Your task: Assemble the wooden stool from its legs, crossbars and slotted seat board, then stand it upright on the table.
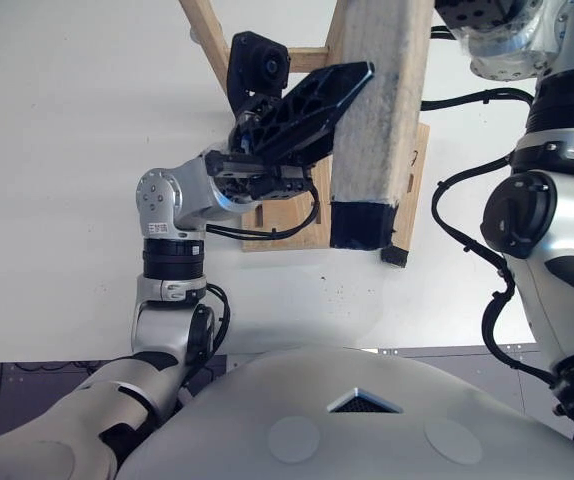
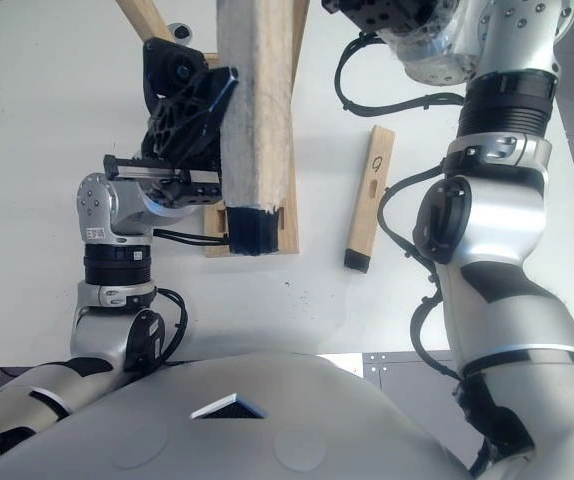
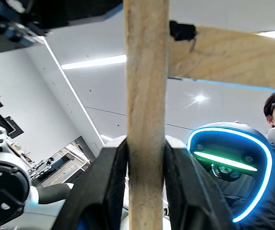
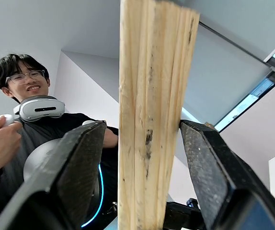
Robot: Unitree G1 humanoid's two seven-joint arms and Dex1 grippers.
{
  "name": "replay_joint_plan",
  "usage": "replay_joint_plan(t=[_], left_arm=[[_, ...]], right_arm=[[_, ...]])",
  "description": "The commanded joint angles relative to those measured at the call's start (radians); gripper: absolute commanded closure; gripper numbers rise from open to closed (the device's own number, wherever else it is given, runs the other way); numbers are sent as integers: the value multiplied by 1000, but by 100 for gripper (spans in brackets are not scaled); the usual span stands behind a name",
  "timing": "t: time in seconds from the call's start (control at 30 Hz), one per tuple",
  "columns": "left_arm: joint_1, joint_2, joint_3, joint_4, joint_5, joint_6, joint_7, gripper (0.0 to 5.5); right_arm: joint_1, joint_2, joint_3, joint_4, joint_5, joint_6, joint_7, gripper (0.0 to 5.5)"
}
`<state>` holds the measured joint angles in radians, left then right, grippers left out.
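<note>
Left eye view: what's the left gripper (image 1: 332,90) on?
It's raised against a thick leg (image 1: 382,110) held above the worktop (image 1: 67,200). The leg's black foot cap (image 1: 362,225) points back toward the robot. A flat board (image 1: 277,238) lies on the worktop underneath.
Right eye view, any writing?
Only a small pencilled mark on a loose leg (image 2: 371,190), looking like a 9. That leg lies flat near the board, not touching it.
Left wrist view?
The fingers (image 3: 106,187) are pressed onto a wooden bar (image 3: 147,96), pinching it from both sides.
Right wrist view?
The right gripper (image 4: 143,124) straddles a wooden upright (image 4: 152,72). Whether it truly clamps, I can't tell.
</note>
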<state>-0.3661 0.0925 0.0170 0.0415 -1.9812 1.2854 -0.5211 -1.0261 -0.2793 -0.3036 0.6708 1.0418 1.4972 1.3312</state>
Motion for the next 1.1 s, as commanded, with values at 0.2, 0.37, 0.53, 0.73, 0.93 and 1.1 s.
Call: replay_joint_plan(t=[0.2,0.37,0.53,0.73,0.93,1.1], left_arm=[[-26,5,-22,50,9,22,25,453],[-27,-4,-10,66,9,23,41,453],[-22,-13,4,55,9,15,54,453],[23,-27,33,-37,9,-58,79,453],[47,-49,65,-65,9,-94,97,361],[85,-8,77,-126,9,-126,177,331]], right_arm=[[-30,22,2,-7,30,27,-5,270],[-29,17,3,-10,38,37,1,342],[-26,12,1,-6,39,42,5,344],[-18,13,-10,-12,44,39,-7,344],[-13,18,-50,-18,59,21,-37,344],[-13,-18,-142,-24,64,-98,-95,344]])
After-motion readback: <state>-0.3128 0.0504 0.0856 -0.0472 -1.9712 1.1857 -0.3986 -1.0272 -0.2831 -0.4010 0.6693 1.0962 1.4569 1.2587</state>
